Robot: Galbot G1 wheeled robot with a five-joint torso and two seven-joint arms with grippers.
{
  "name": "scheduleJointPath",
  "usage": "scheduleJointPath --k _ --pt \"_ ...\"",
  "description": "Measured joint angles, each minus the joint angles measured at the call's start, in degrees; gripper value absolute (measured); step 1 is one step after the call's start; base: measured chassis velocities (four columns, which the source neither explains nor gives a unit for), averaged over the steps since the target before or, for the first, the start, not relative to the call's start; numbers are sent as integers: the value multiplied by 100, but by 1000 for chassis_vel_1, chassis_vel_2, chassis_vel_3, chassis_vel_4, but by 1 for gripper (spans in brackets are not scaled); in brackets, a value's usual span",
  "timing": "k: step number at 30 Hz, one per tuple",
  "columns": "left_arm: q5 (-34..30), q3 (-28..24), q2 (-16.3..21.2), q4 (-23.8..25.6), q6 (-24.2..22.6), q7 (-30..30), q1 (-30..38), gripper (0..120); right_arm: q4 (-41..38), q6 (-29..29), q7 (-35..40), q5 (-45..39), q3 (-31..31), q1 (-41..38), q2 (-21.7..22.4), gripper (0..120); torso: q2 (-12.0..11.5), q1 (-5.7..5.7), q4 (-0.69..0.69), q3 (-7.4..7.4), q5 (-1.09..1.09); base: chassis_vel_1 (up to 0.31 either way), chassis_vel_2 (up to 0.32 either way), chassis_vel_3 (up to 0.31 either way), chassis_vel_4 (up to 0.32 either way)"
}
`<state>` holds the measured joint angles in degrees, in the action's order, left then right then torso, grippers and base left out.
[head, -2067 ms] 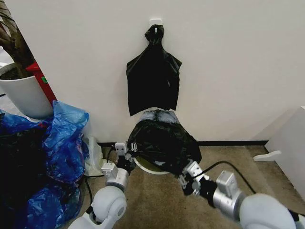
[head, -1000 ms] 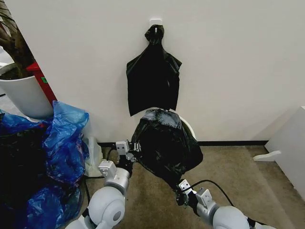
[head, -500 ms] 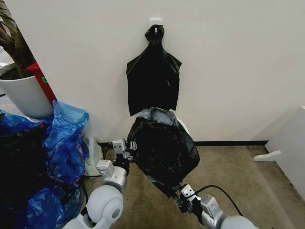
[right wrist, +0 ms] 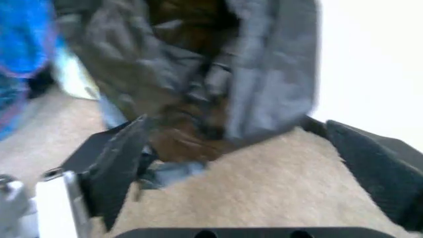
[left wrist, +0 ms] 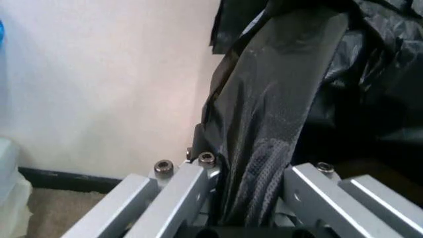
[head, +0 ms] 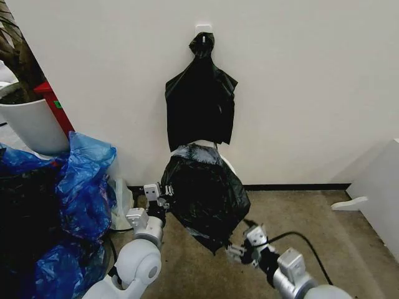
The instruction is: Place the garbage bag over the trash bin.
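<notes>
So the garbage bag (head: 204, 190) is draped over the trash bin (head: 225, 163) against the wall, dead centre of the head view, with just a sliver of white rim peeking out around 1 o'clock of the bag. Left end effector (head: 161, 200) is at the bag's 9 o'clock edge, clamped down on a fold of black plastic. Right end effector (head: 239, 251) sits at about 5 o'clock just off the bag's bottom corner, fingers spread wide with nothing gripped.
</notes>
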<state>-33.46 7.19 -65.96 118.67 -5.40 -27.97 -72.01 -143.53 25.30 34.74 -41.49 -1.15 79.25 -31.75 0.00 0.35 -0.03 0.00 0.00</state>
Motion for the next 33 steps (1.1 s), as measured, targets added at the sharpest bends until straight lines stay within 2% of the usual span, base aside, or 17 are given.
scheduleJointPath --k 2,6,11,14,16,23,29,33 --pt "90 -6 37 -27 6 83 -31 4 -5 41 175 -477 243 -180 4 100 0 0 0 0 1 0 0 0 0" --pt "337 -75 103 -42 101 385 -145 4 -6 -16 -91 -1119 701 -465 4 100 0 0 2 0 0 0 0 0 0" --pt "669 -152 221 -71 335 901 -268 4 22 -409 -1182 -1825 1305 -1219 148 100 0 0 1 0 -1 0 0 0 0" --pt "764 -155 255 -71 419 1041 -293 4 123 -428 -1428 -2116 1322 -1557 194 100 0 0 2 0 -3 0 0 0 0" --pt "864 -171 282 -44 525 1185 -321 4 300 -385 -1596 -2790 1198 -2066 196 100 0 0 4 1 -1 0 0 0 0" --pt "889 -225 303 12 604 1305 -293 4 490 -301 -1109 -3972 1125 -2268 -87 100 0 0 1 0 2 0 0 0 0" --pt "864 -207 343 65 667 1366 -308 4 594 -330 -947 -4103 1091 -2216 -203 82 0 0 1 0 0 0 0 0 0" --pt "836 -225 352 81 671 1452 -287 4 651 -369 -921 -4042 1078 -2195 -207 64 0 0 1 0 -1 0 0 0 0"
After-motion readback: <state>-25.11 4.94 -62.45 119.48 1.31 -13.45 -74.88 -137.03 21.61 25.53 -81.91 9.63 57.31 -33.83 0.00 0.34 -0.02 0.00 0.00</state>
